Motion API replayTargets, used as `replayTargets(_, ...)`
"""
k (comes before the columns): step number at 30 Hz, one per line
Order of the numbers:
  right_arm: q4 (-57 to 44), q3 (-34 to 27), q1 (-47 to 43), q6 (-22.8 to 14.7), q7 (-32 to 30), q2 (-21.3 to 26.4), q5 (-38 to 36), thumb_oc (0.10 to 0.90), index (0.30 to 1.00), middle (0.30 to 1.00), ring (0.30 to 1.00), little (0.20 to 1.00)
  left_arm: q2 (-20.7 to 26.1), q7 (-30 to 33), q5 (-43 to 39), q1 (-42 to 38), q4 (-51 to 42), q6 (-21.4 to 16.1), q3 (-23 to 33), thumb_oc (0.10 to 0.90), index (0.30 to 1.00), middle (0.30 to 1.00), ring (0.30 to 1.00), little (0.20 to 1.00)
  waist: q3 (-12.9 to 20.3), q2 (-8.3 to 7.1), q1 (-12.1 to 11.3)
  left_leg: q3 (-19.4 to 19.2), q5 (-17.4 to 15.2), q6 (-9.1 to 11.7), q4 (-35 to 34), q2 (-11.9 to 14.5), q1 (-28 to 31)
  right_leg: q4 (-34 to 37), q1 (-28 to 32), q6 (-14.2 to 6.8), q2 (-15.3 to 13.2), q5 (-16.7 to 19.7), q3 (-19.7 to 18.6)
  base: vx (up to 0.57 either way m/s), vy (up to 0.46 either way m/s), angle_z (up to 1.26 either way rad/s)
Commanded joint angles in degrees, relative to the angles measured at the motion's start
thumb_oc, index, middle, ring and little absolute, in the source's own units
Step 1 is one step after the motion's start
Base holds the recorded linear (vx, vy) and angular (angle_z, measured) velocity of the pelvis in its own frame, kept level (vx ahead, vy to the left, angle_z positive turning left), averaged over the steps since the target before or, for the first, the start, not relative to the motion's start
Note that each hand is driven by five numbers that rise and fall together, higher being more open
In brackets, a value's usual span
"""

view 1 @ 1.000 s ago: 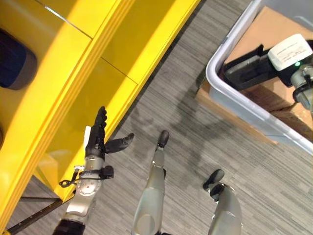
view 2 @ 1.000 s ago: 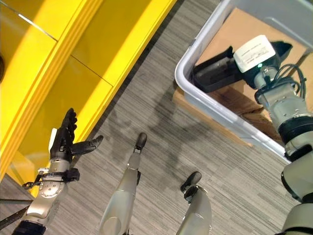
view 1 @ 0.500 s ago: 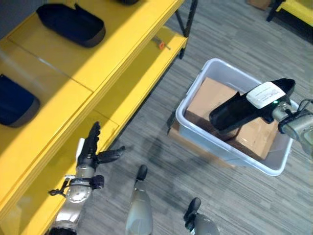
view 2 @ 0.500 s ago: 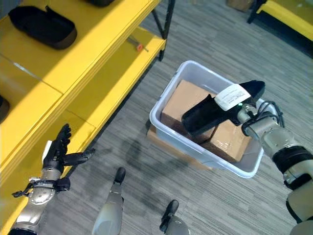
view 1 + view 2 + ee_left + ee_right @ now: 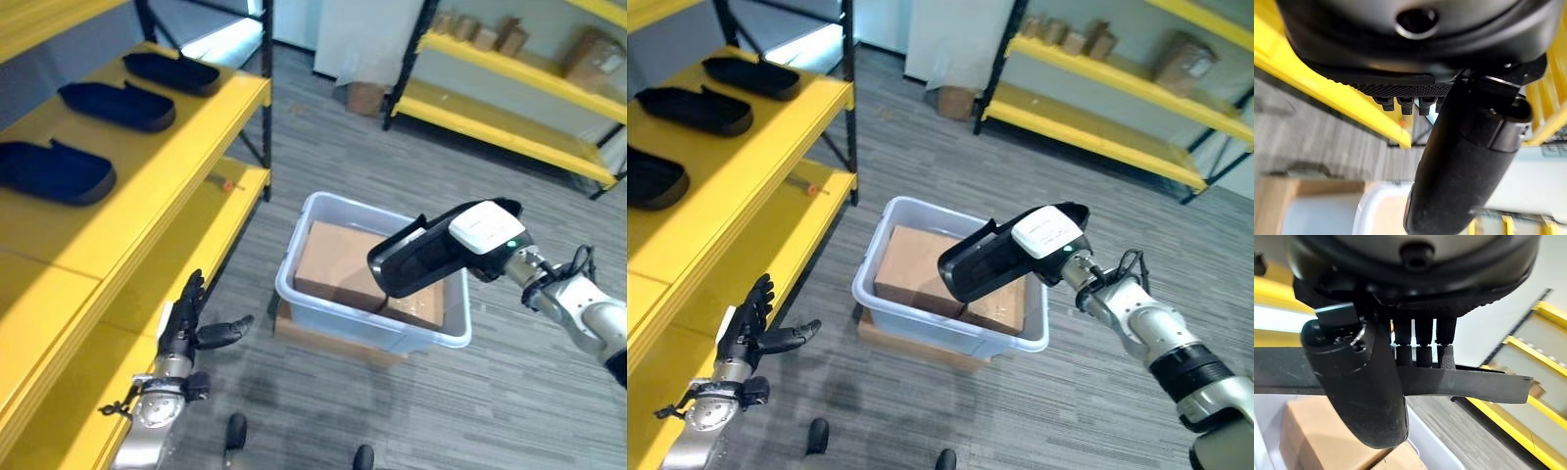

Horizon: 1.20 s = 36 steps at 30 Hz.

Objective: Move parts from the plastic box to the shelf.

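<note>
My right hand (image 5: 487, 235) is shut on a long black tray-like part (image 5: 419, 264) and holds it in the air over the far right corner of the grey plastic box (image 5: 328, 315). In the right wrist view its fingers (image 5: 1420, 340) and thumb pinch the part's edge (image 5: 1474, 387). The box sits on the floor with brown cartons (image 5: 338, 264) inside. The yellow shelf (image 5: 147, 196) runs along the left, with three similar black parts (image 5: 54, 172) in a row on its upper level. My left hand (image 5: 182, 328) is open, low beside the shelf's lower level.
A flat brown carton (image 5: 323, 343) lies under the box. Black shelf posts (image 5: 265, 93) stand at the shelf's far end. Another yellow rack (image 5: 509, 117) with small cartons crosses the back. Grey carpet lies open between shelf and box.
The camera has tilted up, taking in much more of the room. My right hand has lifted the black part out of the box. The left hand stays open by the shelf.
</note>
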<state>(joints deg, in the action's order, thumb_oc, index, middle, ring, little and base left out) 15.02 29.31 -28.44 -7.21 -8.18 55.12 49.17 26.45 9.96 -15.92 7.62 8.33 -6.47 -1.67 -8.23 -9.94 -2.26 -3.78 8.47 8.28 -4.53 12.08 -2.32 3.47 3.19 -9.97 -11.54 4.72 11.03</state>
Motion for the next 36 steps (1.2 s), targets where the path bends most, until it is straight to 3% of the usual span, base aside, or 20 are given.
replayTargets(1,-3.36,-5.22,-6.27,1.57,-5.47,1.3,-4.75,0.4,0.3,0.3,0.3,0.3,1.32,3.07,6.21,-5.5,-4.94,-6.15,-2.6,0.9,1.0,1.0,1.0,1.0,5.43,1.8,-1.75,1.86,-4.71,-1.32,-0.1,1.79,3.18,-5.07,-2.47,-2.17,0.1,-1.69,2.54,-0.01,0.021,-0.07)
replayTargets(9,-9.91,-5.61,-7.8,-0.67,-6.65,-6.95,-10.11,0.4,0.3,0.3,0.3,0.3,1.74,8.55,14.27,-11.48,-6.78,-7.11,-5.63,0.9,1.0,1.0,1.0,1.0,7.05,3.38,1.11,0.05,-5.36,-1.49,-0.38,1.98,4.91,-5.17,-2.73,-1.81,0.44,-2.02,0.03,0.01,0.018,-0.13)
replayTargets(13,-11.85,-5.18,-9.0,-1.67,-6.71,-8.52,-12.35,0.4,0.3,0.3,0.3,0.3,2.81,10.67,17.99,-13.95,-8.12,-7.63,-6.72,0.9,1.0,1.0,1.0,1.0,7.37,3.7,1.72,-0.35,-5.55,-1.46,-0.43,1.99,5.33,-5.16,-2.7,-1.76,0.49,-2.09,-0.44,0.0,0.005,-0.03)
replayTargets(15,-13.52,-4.7,-10.31,-2.84,-6.63,-9.46,-15.23,0.4,0.3,0.3,0.3,0.3,5.03,12.82,23.58,-16.14,-10.29,-7.95,-7.45,0.9,1.0,1.0,1.0,1.0,7.77,3.92,2.26,-0.72,-5.74,-1.41,-0.47,2.01,5.55,-4.81,-2.6,-1.73,0.58,-1.98,-0.91,0.0,0.0,0.0)
replayTargets(24,-15.97,-1.11,-14.94,-5.25,-5.61,-8.09,-21.3,0.4,0.3,0.3,0.3,0.3,10.94,16.1,33.88,-19.66,-13.57,-9.54,-9.14,0.9,1.0,1.0,1.0,1.0,8.24,3.91,2.99,-1.57,-6.0,-1.11,-0.47,2.0,6.11,-4.3,-2.24,-1.7,0.63,-1.87,-1.81,0.0,0.004,-0.01)
replayTargets(36,-16.37,1.26,-18.17,-6.14,-6.22,-6.9,-24.2,0.4,0.3,0.3,0.3,0.3,14.31,19.84,41.31,-22.71,-14.0,-9.84,-12.34,0.9,1.0,1.0,1.0,1.0,8.38,3.71,3.32,-1.78,-6.3,-1.04,-0.47,1.9,6.57,-3.97,-1.78,-1.77,0.54,-1.73,-2.01,0.0,0.002,-0.04)
